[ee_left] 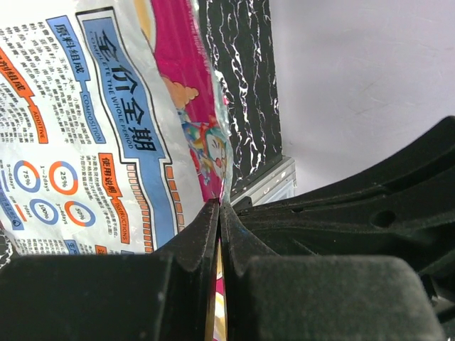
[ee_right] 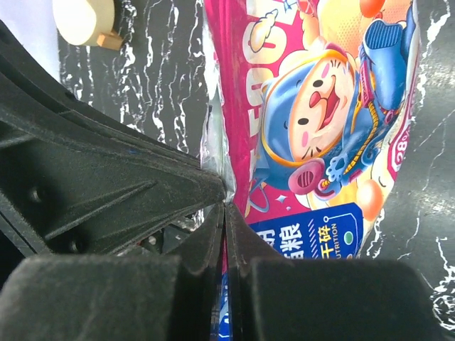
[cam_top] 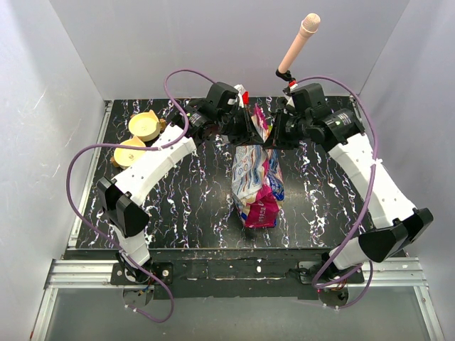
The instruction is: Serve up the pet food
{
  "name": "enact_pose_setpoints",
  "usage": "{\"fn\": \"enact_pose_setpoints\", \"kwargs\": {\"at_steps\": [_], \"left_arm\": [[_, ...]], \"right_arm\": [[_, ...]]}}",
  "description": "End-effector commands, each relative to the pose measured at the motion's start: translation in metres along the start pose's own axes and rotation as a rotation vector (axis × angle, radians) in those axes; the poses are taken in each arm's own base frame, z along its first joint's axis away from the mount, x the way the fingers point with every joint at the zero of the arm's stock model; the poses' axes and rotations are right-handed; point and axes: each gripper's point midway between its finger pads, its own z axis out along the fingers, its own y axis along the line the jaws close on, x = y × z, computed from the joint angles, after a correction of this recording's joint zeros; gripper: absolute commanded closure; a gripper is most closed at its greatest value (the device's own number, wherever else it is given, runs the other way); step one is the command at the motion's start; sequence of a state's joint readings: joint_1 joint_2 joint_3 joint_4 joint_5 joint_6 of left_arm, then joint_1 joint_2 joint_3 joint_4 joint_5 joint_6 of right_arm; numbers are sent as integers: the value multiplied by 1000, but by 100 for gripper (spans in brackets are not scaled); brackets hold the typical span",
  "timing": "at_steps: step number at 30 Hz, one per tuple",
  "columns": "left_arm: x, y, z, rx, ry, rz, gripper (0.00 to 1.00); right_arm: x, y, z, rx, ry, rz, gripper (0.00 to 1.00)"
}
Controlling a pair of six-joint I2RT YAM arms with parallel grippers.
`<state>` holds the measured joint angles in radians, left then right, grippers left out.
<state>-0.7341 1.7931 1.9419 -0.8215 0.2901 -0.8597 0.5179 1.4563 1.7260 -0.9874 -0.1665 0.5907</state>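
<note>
Both the left gripper [ee_left: 219,217] and the right gripper [ee_right: 225,213] are clamping, fingers pressed together, the top edge of the pet food bag [cam_top: 257,181]. The bag is sitting at the middle of the table [cam_top: 192,206].

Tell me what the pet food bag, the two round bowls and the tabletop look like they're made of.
Bag: glossy plastic or foil film, printed; it crinkles and reflects light, with a silvery edge. Bowls: matte tan, probably plastic or wood; too small to tell. Tabletop: black with white marble-like veining, likely a printed sheet or laminate.
</note>
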Motion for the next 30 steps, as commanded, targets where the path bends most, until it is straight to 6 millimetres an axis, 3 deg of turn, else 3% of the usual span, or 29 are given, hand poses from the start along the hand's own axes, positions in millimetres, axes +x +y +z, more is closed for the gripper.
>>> {"fn": "enact_pose_setpoints", "kwargs": {"at_steps": [1,8,12,14,17,21,25,30], "left_arm": [[-8,-6,-22,-9,-59,17,100],[-11,4,-27,-95,-67,27,100],[-11,3,-24,-100,-60,36,100],[-12,-2,-23,-89,-68,43,100],[-18,-7,-25,-79,-84,51,100],[-23,-10,-25,-85,-100,66,100],[-29,-6,-30,-136,-121,103,100],[-28,5,-31,-196,-113,121,100]], "right_arm": [[13,-18,4,143,27,-56,93],[18,-35,3,290,21,-118,81],[7,-32,7,301,0,-143,80],[0,-32,9,325,-4,-162,84],[1,-48,1,449,-13,-198,94],[14,-57,-7,515,-7,-232,96],[13,-81,-19,709,28,-280,97],[13,-90,-23,744,11,-299,98]]}}
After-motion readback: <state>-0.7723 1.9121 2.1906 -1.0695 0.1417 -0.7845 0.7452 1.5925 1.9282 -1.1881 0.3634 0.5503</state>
